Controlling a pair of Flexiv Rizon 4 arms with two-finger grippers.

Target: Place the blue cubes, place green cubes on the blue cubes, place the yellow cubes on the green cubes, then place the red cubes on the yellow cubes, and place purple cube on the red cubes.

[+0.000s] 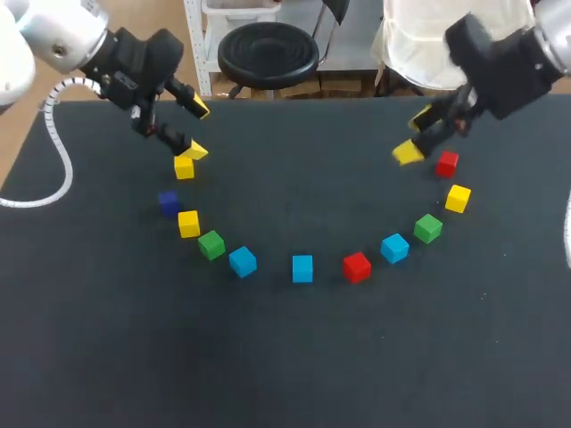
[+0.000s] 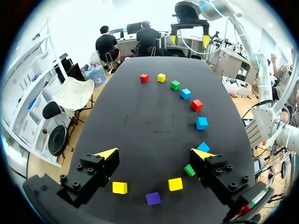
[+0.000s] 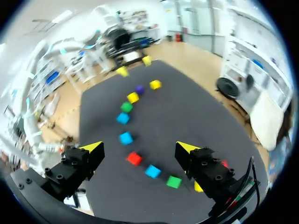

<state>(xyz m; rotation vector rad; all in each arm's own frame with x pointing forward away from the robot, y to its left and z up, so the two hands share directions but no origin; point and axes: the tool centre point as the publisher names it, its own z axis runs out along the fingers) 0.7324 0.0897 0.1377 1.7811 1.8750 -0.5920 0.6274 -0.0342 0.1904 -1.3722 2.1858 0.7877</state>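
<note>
Cubes (image 1: 302,267) loose in an arc, none stacked. Left gripper (image 1: 198,130), right gripper (image 1: 414,135) both spread, empty, above the arc ends, likely readying first picks

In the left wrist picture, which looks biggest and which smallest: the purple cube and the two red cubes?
1. purple cube
2. nearer red cube
3. far red cube
This is only how they look. Nearness to the camera likely makes the difference, so their true sizes may match.
</note>
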